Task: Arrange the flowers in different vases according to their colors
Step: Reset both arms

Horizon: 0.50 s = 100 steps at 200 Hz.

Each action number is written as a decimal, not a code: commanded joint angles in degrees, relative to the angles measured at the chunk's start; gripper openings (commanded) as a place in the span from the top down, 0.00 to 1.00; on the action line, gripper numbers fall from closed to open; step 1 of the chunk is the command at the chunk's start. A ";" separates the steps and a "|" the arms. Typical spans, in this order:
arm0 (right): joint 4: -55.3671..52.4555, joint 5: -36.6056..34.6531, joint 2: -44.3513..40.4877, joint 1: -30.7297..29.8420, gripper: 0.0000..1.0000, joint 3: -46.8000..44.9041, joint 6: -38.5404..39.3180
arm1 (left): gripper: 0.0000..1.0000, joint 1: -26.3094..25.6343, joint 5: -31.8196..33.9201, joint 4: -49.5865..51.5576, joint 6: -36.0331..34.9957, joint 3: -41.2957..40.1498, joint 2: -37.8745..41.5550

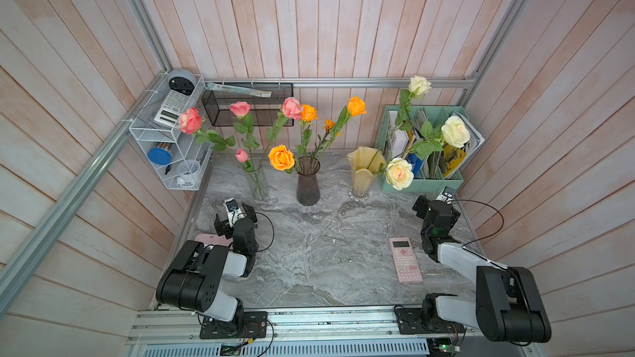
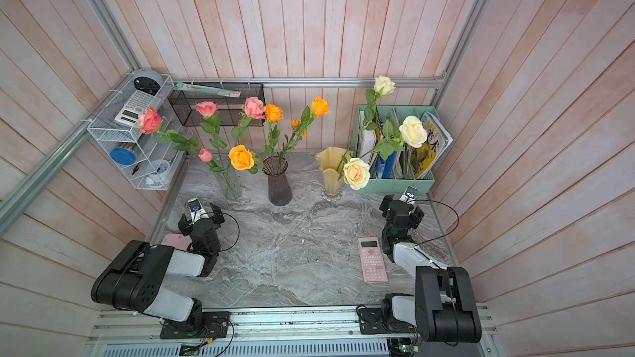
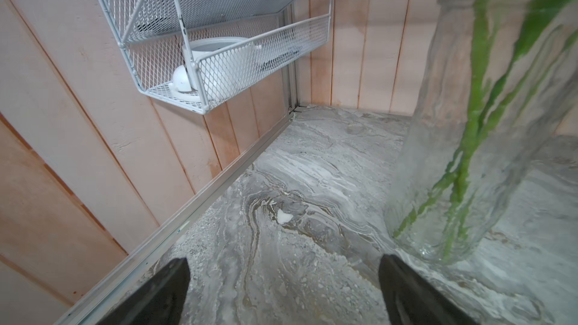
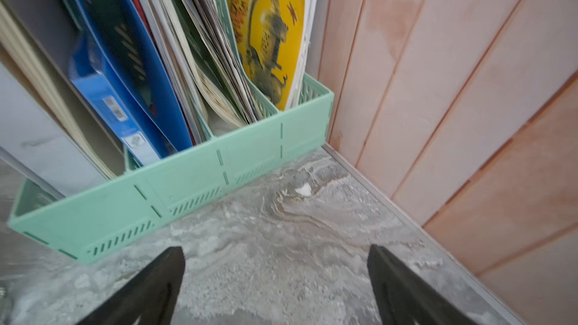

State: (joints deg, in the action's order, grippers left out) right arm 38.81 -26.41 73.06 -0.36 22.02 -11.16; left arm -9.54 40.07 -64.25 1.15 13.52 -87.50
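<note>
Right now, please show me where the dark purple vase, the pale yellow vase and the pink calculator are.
dark purple vase (image 1: 308,190): in a top view, on its ribbed lower body.
pale yellow vase (image 1: 362,178): in a top view, on its front wall.
pink calculator (image 1: 406,264): in a top view, on its keypad.

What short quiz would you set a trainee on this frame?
1. True or false: the purple vase holds orange roses.
2. How many cream roses stand in the yellow vase?
3. The left gripper and right gripper are: A open and empty; B shut on stems; C holding vases.
Key: 1 true; 2 three; 3 A.
</note>
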 commanded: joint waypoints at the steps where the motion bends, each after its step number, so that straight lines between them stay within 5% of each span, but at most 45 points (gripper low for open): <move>1: 10.80 8.51 -0.23 0.18 0.02 -3.53 2.11 | 0.00 0.97 -7.40 -5.32 -0.16 -0.68 -0.02; 10: 10.47 11.93 -0.25 -0.11 0.02 -3.62 4.85 | 0.00 1.04 -8.87 -8.69 -0.76 -1.40 -1.70; 36: 2.97 5.72 -3.14 -0.62 0.02 -4.21 3.48 | 0.00 1.23 -10.83 -14.20 -1.99 -1.55 -6.31; 52: 0.18 5.25 -2.18 -0.68 0.02 -4.67 4.03 | 0.00 1.39 -10.98 -7.34 -0.93 -0.30 -3.89; 89: 31.29 3.13 12.43 -0.65 0.02 -11.34 2.96 | 0.00 2.52 -12.30 -1.78 -0.17 2.62 -3.31; 100: 30.08 4.13 11.96 -0.69 0.02 -11.30 3.01 | 0.00 2.92 -12.04 -0.25 0.17 3.58 -3.40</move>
State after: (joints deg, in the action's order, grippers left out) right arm 56.99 -21.89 82.43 -0.89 12.12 -8.51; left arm -7.49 29.47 -68.90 0.62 14.85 -91.81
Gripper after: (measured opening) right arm 0.978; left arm 0.998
